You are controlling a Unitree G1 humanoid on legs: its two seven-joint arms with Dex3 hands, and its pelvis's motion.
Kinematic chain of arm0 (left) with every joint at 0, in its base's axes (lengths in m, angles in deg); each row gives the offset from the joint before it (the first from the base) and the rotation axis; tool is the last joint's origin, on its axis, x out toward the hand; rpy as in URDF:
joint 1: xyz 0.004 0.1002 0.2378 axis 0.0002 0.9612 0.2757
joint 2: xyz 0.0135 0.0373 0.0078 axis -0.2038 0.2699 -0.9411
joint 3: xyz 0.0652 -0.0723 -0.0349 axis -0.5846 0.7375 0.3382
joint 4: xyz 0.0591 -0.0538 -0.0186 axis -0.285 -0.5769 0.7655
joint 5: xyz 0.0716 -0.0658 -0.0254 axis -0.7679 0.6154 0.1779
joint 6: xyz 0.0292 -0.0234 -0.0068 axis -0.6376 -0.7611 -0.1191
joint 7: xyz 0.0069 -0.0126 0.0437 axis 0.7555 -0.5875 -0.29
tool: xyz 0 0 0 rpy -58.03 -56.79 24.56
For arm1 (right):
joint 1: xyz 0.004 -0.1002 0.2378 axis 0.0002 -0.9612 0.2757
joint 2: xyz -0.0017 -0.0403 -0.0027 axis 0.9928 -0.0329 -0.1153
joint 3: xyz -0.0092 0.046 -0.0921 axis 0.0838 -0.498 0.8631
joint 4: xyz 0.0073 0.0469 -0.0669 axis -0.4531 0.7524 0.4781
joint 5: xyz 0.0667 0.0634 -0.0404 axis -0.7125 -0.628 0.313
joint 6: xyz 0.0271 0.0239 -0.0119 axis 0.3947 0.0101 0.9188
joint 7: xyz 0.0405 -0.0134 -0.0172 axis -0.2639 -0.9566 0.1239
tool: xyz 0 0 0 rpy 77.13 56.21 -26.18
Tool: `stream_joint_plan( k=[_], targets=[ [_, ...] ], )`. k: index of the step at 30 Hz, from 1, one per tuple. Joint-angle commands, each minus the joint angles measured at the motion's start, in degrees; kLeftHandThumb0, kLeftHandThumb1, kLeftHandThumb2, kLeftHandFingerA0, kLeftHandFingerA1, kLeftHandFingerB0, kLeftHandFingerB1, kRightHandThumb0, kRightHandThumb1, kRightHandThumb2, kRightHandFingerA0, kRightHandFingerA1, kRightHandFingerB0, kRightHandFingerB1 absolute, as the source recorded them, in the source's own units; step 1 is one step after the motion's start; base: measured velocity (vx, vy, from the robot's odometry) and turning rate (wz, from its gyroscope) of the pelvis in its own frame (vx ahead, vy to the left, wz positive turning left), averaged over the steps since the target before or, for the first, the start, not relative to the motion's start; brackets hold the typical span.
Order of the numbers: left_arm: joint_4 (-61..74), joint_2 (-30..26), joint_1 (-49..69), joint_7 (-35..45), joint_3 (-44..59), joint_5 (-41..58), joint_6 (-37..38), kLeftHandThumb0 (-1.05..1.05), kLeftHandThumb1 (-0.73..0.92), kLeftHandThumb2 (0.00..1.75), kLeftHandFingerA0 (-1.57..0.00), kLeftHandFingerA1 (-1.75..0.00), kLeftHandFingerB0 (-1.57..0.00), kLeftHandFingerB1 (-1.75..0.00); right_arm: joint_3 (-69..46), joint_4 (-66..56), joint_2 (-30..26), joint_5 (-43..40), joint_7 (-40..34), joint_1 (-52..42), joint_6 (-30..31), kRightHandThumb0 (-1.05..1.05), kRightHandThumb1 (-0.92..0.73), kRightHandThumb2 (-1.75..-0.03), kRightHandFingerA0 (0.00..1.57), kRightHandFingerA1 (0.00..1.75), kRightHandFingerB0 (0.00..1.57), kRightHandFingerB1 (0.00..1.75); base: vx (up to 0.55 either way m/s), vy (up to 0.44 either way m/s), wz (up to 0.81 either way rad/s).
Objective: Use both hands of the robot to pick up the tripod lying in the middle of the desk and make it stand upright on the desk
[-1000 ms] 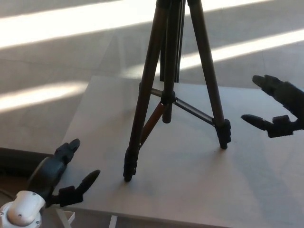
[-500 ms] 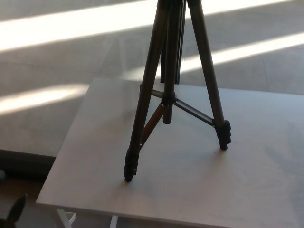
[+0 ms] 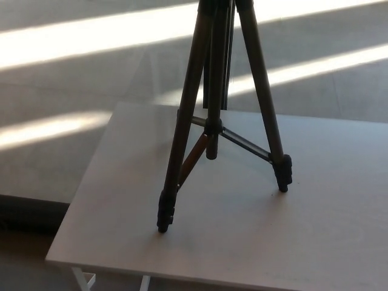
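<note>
Head view: tripod point(image 3: 215, 115) stands upright on the desk point(image 3: 315, 242), legs spread; near-left foot planted toward the front edge, right foot further back and to the right, third leg behind the centre column, partly hidden; top of the tripod cut off by the upper frame edge; thin braces join the legs to the centre column; neither robot hand shows in the frame, so nothing can be said of their fingers, and nothing touches the tripod; desk top pale grey, plain; floor point(image 3: 54, 73) beyond grey, crossed by bright bands of sunlight point(image 3: 91, 36); white desk leg point(image 3: 82, 280) just visible under the front-left corner.
</note>
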Motion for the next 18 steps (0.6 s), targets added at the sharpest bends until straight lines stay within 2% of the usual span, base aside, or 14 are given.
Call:
stream_joint_plan(
  k=[1,2,3,4,5,6,9,10,11,12,13,15,16,18],
  targets=[
    [-29.49,-5.53,1.52,-2.71,32.79,25.04,19.12,-0.73,0.60,0.72,0.00,-0.13,0.00,-0.19,-44.05,25.58,0.28,-16.90,-36.68,-3.80,-20.64,-0.63,-0.70,-0.61,0.00,0.31,0.19,0.39,0.00,0.000,0.00],
    [-32.31,-6.15,2.16,-3.26,31.60,23.23,20.03,-0.71,0.72,0.62,0.00,-0.21,0.00,-0.27,-44.00,31.89,-0.39,-18.66,-37.62,-4.58,-24.59,-0.68,-0.69,-0.61,0.00,0.27,0.21,0.41,0.00,0.000,0.00],
    [-35.33,-6.82,2.62,-4.06,30.47,21.58,20.53,-0.79,0.53,0.94,0.00,-0.33,0.00,-0.25,-43.07,37.31,-1.22,-19.03,-38.90,-5.70,-26.78,-0.72,-0.54,-0.91,0.03,0.54,0.17,0.48,0.00,0.000,0.00],
    [-37.79,-7.37,2.84,-4.73,29.71,20.39,20.75,-0.79,0.53,0.94,0.00,-0.33,0.00,-0.25,-41.98,41.03,-1.95,-18.52,-40.11,-6.66,-27.55,-0.72,-0.54,-0.91,0.03,0.54,0.17,0.48,0.00,0.000,0.00],
    [-40.23,-7.29,3.32,-4.61,28.46,19.18,20.89,-0.73,0.66,0.71,0.00,-0.08,-0.01,-0.28,-41.41,44.01,-2.18,-18.99,-38.91,-7.81,-26.72,-0.76,-0.54,-0.94,0.01,0.40,0.09,0.43,0.00,0.000,0.00],
    [-43.61,-7.36,3.00,-4.31,27.83,18.91,21.56,-0.79,0.51,0.89,0.00,-0.30,0.00,-0.29,-41.90,45.19,-1.91,-20.01,-37.98,-8.10,-26.67,-0.71,-0.51,-0.91,0.00,0.36,0.12,0.48,0.00,0.000,0.00],
    [-50.41,-7.22,4.08,-4.46,24.65,16.08,20.61,-0.79,0.48,0.87,0.00,-0.30,-0.09,-0.43,-41.57,52.85,-2.57,-22.81,-36.42,-6.68,-29.36,-0.66,-0.48,-0.85,0.03,0.45,0.16,0.45,0.00,0.000,0.00],
    [-52.21,-7.32,4.24,-5.21,23.66,15.21,18.77,-0.73,0.50,0.89,0.00,-0.31,-0.07,-0.43,-40.82,53.56,-2.26,-22.39,-36.42,-6.27,-28.85,-0.67,-0.71,-0.63,0.03,0.42,0.16,0.35,0.00,0.000,0.00],
    [-53.02,-7.46,4.33,-6.26,22.86,14.33,17.85,-0.73,0.50,0.89,0.00,-0.31,-0.07,-0.43,-39.75,53.48,-1.93,-21.29,-36.65,-6.36,-27.92,-0.67,-0.71,-0.63,0.03,0.42,0.16,0.35,0.00,0.000,0.00],
    [-52.22,-6.43,6.61,-6.05,19.26,10.75,16.01,-0.62,0.66,0.65,0.00,-0.30,-0.14,-0.40,-37.53,51.70,-0.53,-19.21,-35.31,-6.61,-22.54,-0.81,-0.56,-0.96,0.00,0.27,0.02,0.38,0.00,0.000,0.00],
    [-51.70,-6.12,7.63,-6.13,17.64,9.12,15.09,-0.69,0.53,0.90,0.00,-0.47,-0.19,-0.53,-38.46,51.36,0.16,-20.38,-34.22,-6.24,-21.50,-0.70,-0.51,-0.91,0.00,0.37,0.05,0.42,0.00,0.000,0.00],
    [-50.05,-5.31,8.63,-5.11,17.44,9.47,12.53,-0.64,0.67,0.61,0.00,-0.44,-0.12,-0.49,-36.53,50.23,1.52,-18.51,-33.97,-6.20,-19.24,-0.65,-0.69,-0.65,0.00,0.26,0.09,0.31,0.00,0.000,0.00],
    [-49.95,-5.27,8.96,-4.82,17.21,9.59,12.02,-0.60,0.68,0.61,0.00,-0.47,-0.10,-0.50,-35.97,48.79,2.67,-17.89,-32.88,-6.68,-18.77,-0.76,-0.50,-0.85,0.00,0.24,0.04,0.28,0.00,0.000,0.00],
    [-50.52,-5.66,9.37,-4.90,15.65,8.17,12.37,-0.68,0.53,0.87,-0.01,-0.54,-0.18,-0.55,-37.09,46.74,4.02,-18.96,-31.92,-6.51,-18.16,-0.63,-0.62,-0.80,0.00,0.24,0.06,0.33,0.00,0.000,0.00]
  ],
)
